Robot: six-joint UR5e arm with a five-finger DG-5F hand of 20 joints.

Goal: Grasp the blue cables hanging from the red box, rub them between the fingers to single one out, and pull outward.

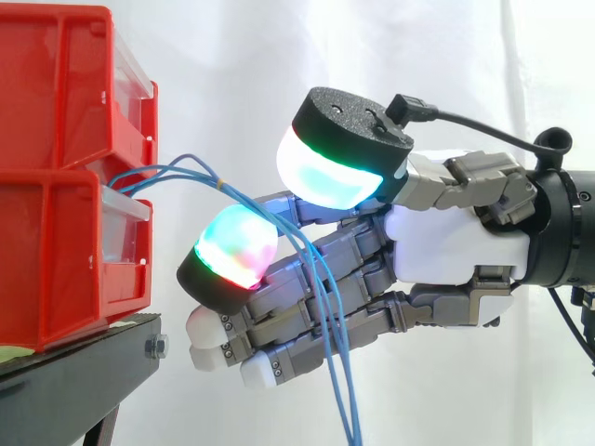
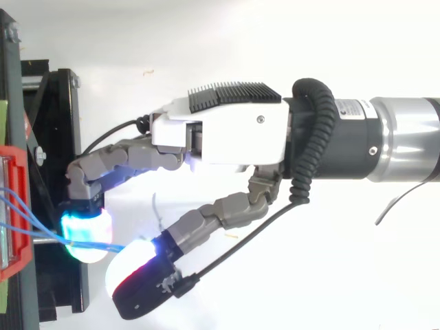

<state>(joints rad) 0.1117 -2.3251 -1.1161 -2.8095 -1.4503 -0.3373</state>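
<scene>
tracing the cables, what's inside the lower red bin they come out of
The blue cables come out over the clear front of the lower red bin. Its red wall hides the inside, so their start cannot be seen.

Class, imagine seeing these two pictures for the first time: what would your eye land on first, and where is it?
The hand, reaching in from the right, stands out most, its two large fingertips glowing white, green and red. Thin blue cables loop out of the stacked red bins at the left, pass between those pads and hang down across the fingers.
</scene>
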